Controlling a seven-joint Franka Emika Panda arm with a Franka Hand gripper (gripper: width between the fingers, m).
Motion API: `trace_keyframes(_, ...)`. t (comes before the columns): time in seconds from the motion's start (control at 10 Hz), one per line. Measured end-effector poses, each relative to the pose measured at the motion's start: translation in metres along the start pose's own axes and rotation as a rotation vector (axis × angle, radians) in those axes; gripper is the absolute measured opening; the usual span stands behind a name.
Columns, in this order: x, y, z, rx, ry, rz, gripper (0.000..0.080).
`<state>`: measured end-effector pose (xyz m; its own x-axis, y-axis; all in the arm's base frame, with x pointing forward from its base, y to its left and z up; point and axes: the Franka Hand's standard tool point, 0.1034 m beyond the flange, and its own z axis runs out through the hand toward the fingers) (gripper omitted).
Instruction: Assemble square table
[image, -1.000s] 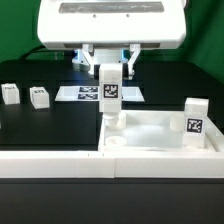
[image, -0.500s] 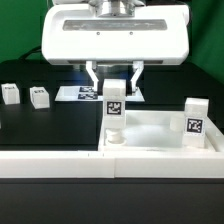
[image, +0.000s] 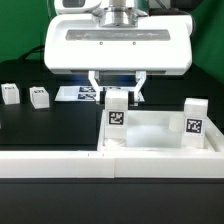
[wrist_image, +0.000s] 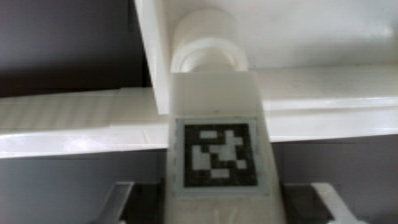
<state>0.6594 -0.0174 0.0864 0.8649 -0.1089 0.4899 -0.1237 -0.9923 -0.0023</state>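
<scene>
My gripper is shut on a white table leg with a black-and-white tag. It holds the leg upright over the corner of the white square table top at the exterior view's left, the leg's lower end at the corner socket. In the wrist view the leg runs from between my fingers toward the round socket; my gripper sits at the leg's near end. A second tagged leg stands on the top's corner at the exterior view's right.
Two loose tagged legs lie on the black table at the exterior view's left. The marker board lies to the right of them, partly hidden by my gripper. A white ledge runs along the front edge.
My gripper has come down and shifted slightly toward the exterior view's right, carrying the leg with it. The leg now sits lower, at the table top's corner socket.
</scene>
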Motion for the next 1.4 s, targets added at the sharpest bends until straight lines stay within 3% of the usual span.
trace_keyframes(0.4,-0.0062,0.0006,0.001,-0.009,0.016,-0.004,0.029)
trace_keyframes(0.5,-0.0062,0.0007,0.001,-0.009,0.016,-0.003,0.0447)
trace_keyframes(0.6,-0.0062,0.0008,0.001,-0.009,0.016,-0.003,0.0447)
trace_keyframes(0.7,-0.0062,0.0008,0.001,-0.009,0.016,-0.003,0.0572)
trace_keyframes(0.8,-0.0062,0.0008,0.001,-0.009,0.016,-0.003,0.0634)
trace_keyframes(1.4,-0.0062,0.0009,0.001,-0.01,0.016,-0.003,0.0649)
